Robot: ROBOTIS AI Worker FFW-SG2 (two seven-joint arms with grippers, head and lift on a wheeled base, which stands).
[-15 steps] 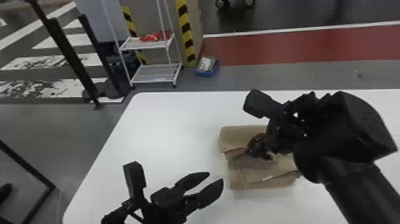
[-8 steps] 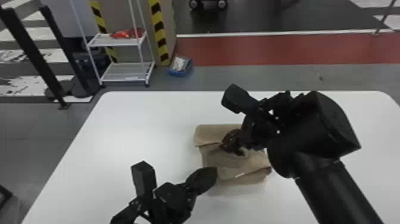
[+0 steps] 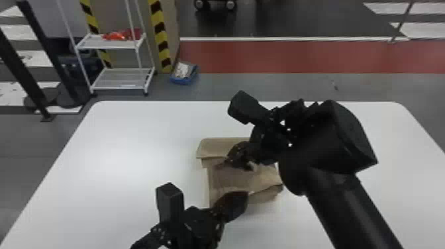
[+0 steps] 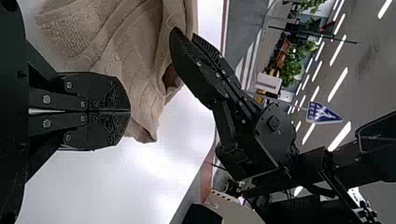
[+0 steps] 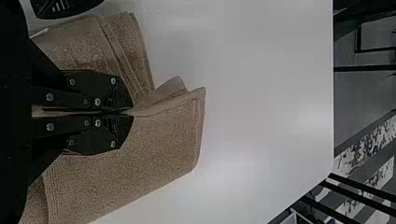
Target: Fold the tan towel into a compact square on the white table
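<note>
My right tool (image 3: pixel 236 162) is clamped on a fold of the tan towel (image 3: pixel 245 181). My left tool (image 3: pixel 244 198), fingers together, is at the towel's near side. The towel, looped-pile fabric with ribbed bands, lies in uneven folded layers on the smooth white worktop (image 3: pixel 132 149). Beyond the towel, to its left, a blue bin (image 3: pixel 181 80) holds whitish contents (image 3: pixel 182 70); a white rack (image 3: pixel 117 88) carries red items (image 3: pixel 122 34).

This looks like a workshop hall: hazard-striped edges (image 3: pixel 160 31), white shelf rack (image 3: pixel 121 79), red floor lane (image 3: pixel 281 57).
</note>
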